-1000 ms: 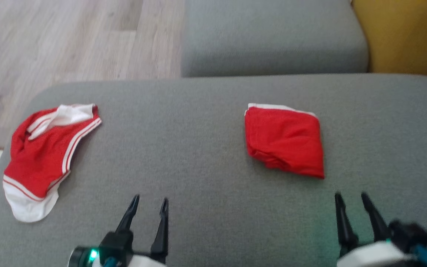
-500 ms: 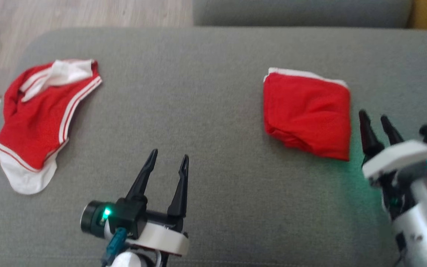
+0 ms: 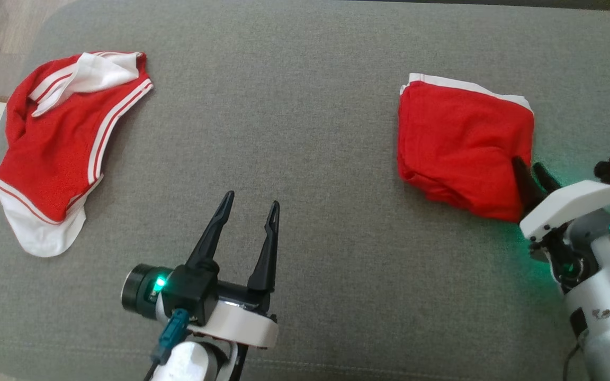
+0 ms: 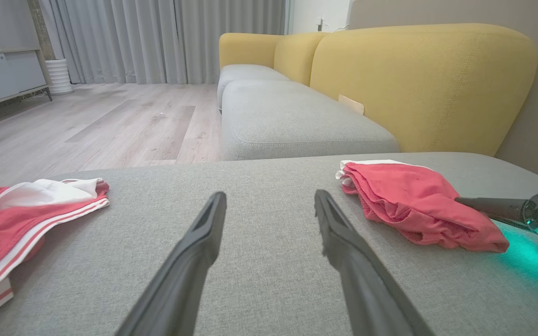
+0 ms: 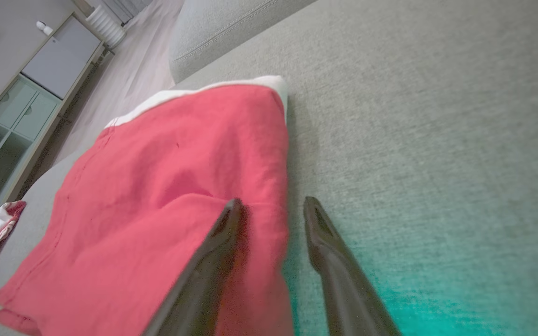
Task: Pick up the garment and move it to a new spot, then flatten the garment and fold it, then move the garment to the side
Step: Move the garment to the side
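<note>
A folded red garment (image 3: pixel 458 143) with a white band lies on the right of the grey cushion (image 3: pixel 305 106); it also shows in the left wrist view (image 4: pixel 414 205) and the right wrist view (image 5: pixel 171 186). My right gripper (image 3: pixel 527 165) is at its near right edge, low on the cushion. Its jaws (image 5: pixel 272 203) are apart, one finger lying on the red cloth, the other on the cushion beside it. My left gripper (image 3: pixel 252 200) hovers open over bare cushion in the middle (image 4: pixel 270 196), holding nothing.
A second red garment with white stripes (image 3: pixel 56 153) lies spread near the cushion's left edge (image 4: pixel 12 219). Beyond the cushion stand another grey seat (image 4: pixel 287 126) and a yellow backrest (image 4: pixel 418 79). Wood floor lies to the far left (image 4: pixel 110 121).
The head camera has tilted down. My right gripper has advanced to the folded garment's right edge and its jaws have narrowed. My left gripper shows further up the picture, still open.
</note>
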